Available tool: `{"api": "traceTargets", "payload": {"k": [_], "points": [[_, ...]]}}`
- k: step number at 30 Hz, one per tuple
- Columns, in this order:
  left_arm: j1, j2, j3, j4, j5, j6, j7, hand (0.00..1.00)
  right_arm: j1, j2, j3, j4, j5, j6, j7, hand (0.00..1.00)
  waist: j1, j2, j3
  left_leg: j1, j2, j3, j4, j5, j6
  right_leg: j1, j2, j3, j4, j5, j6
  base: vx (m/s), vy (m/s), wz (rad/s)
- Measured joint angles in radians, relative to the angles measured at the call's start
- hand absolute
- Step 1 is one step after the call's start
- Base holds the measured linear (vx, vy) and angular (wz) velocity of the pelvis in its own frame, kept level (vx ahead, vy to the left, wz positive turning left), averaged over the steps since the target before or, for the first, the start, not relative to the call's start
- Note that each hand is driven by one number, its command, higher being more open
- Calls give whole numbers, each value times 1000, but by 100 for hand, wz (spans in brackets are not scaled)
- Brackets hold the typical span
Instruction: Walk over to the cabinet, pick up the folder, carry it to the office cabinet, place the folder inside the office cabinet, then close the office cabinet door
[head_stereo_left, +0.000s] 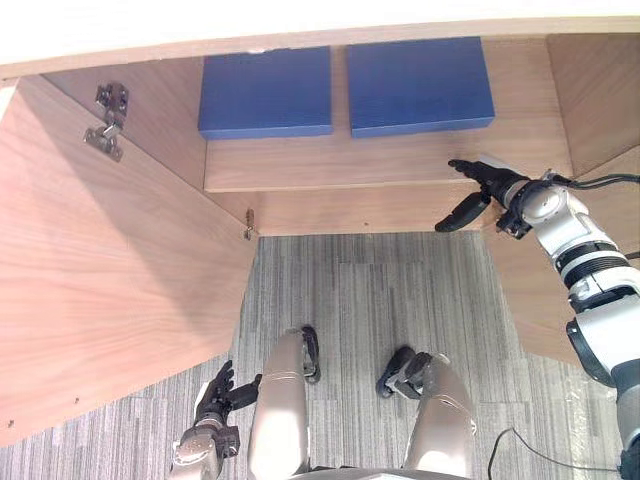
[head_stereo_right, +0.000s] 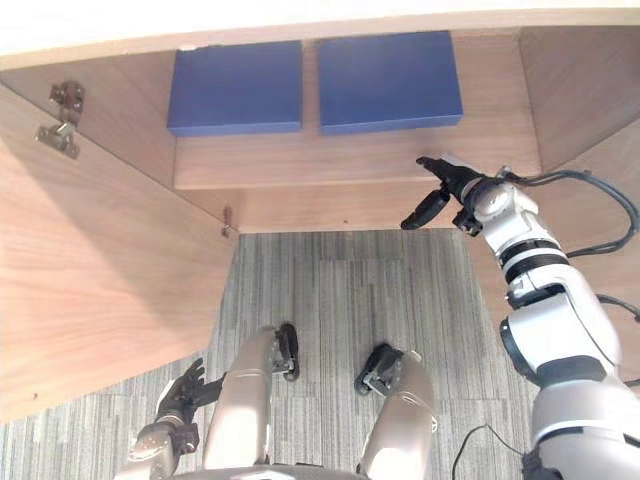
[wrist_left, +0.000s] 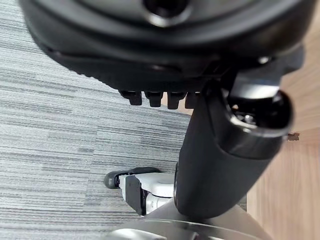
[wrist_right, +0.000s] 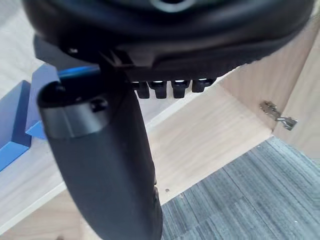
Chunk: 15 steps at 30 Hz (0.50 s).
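- Folders: a left folder (head_stereo_left: 266, 92) and a right folder (head_stereo_left: 418, 85), both blue, lie flat side by side at the back of the shelf (head_stereo_left: 370, 160) inside the office cabinet (head_stereo_left: 165, 110). Which one is the task's own I cannot tell.
- State of right hand (head_stereo_left: 498, 187): fingers straight, thumb spread, nothing held. It hovers at the shelf's front edge, just beside the right door (head_stereo_left: 530, 290).
- State of left hand (head_stereo_left: 218, 392): low over the carpet (head_stereo_left: 370, 300), fingers relaxed, empty.
- Step judged: placing appears done and closing is not yet done, since both doors stand open.
- Risk: fingers reaching past the shelf's edge could be pinched if the right door swings while they are there.
- Risk: the left door (head_stereo_left: 110, 270) stands wide, its free edge close by the left hand. A glancing push on its smooth face may slip, leaving it ajar on its hinge (head_stereo_left: 108, 122).
- Surface and room: pale wood-grain panels, with grey striped carpet underfoot.
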Motion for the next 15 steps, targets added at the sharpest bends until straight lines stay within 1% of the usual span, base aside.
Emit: {"api": "traceTargets", "payload": {"k": [2,4,5,6,7,9,10,11,12,13,14,15], "points": [[7,-1,10,23,0,3,1,100,19,55,-4,1,-1,14,-1,100,0,-1,0,101,27,41,-90,27,-4,79,60,8,-130,62,-1,69,11,-61],[10,-5,34,32,0,3,1,100,37,102,-19,3,-1,15,-3,100,2,-3,-2,169,47,68,-134,35,-10,132,102,23,-205,95,-2,69,12,-62],[14,-6,44,34,0,2,1,100,52,144,-48,13,-1,15,-4,100,5,-7,-5,206,56,60,-153,39,-10,168,137,39,-258,121,-5,59,-3,-71],[15,-9,49,38,1,2,2,100,76,188,-92,28,-1,15,-12,100,7,-14,-21,229,57,36,-172,42,-13,191,165,55,-302,142,-8,32,-17,-65],[14,-11,49,43,1,0,4,100,90,207,-122,39,0,13,-17,100,7,-17,-31,239,56,18,-184,45,-18,202,179,61,-327,155,-8,34,-31,-52],[7,-16,49,79,5,-1,6,100,167,266,-254,91,0,13,-43,100,2,-33,-67,305,47,-4,-262,64,-43,270,221,76,-450,216,-5,56,-5,-35],[8,-21,49,86,9,-1,8,100,190,274,-285,104,0,13,-51,100,2,-33,-78,320,44,-6,-278,67,-44,287,232,82,-488,235,-4,48,44,-37],[8,-30,48,105,23,-1,12,100,235,294,-348,126,1,12,-86,100,1,-36,-102,348,36,-2,-314,73,-46,314,249,104,-561,277,5,29,60,-41],[7,-33,49,115,34,0,17,100,258,306,-379,133,3,12,-112,100,-1,-39,-115,362,30,5,-336,79,-47,323,254,120,-595,298,8,32,102,-69],[5,-37,47,130,50,1,26,100,300,336,-443,136,7,11,-166,100,-11,-48,-140,392,15,28,-387,88,-47,337,258,156,-659,345,15,18,157,-82],[-5,-41,47,146,73,2,36,100,339,367,-490,135,31,8,-214,100,-29,-57,-148,428,-5,70,-431,102,-37,352,256,192,-709,384,24,1,163,-86],[-11,-44,49,153,81,2,44,100,363,382,-508,134,55,6,-235,100,-35,-61,-152,447,-14,90,-452,107,-34,357,253,212,-726,400,27,-45,166,-97]]}}
